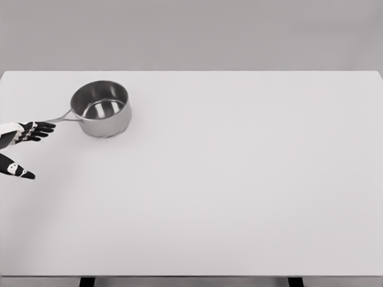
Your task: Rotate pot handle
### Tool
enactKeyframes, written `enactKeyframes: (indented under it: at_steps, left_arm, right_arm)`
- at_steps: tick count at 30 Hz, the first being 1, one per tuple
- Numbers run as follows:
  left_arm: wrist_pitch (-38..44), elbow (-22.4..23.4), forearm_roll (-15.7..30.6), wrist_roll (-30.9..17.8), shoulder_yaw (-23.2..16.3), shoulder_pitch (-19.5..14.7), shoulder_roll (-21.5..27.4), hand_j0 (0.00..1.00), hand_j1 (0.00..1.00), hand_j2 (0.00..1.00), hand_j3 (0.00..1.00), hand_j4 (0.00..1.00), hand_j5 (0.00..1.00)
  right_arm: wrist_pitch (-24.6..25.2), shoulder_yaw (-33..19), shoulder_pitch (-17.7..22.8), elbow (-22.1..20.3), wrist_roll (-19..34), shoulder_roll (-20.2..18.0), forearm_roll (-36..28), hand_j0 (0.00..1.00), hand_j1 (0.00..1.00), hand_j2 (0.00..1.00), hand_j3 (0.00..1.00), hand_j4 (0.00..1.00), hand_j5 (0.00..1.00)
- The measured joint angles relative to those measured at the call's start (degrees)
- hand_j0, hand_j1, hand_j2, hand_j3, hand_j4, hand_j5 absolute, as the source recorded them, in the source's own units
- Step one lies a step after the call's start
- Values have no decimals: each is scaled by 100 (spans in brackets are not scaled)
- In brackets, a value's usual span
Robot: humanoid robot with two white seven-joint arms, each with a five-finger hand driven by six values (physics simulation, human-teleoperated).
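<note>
- Left hand [24, 143], black-fingered on a white arm, at the left edge: fingers [40, 128] spread, holding nothing; thumb apart below.
- Round, shiny steel saucepan [102, 109], far-left on the plain white tabletop [239, 191], upright, empty.
- Thin steel handle [63, 118]: long axis runs from the pot wall left and slightly nearer; its tip is hidden behind the fingers, contact unclear.
- Right hand: unseen.
- Writing, brands: none legible.

Left hand [21, 146] cut by edge — handle [63, 118] end hidden.

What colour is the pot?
Shiny silver metal, inside and out; the pot shows best in the head view, the only one.
</note>
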Motion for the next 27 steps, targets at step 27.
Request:
enactKeyframes:
  at_steps: [27]
  left_arm:
    - [-8,607,-468,0,-7,-659,-415,100,100,100,100,100,100]
  right_arm:
    - [0,0,0,0,0,0,0,100,100,100,100,100,100]
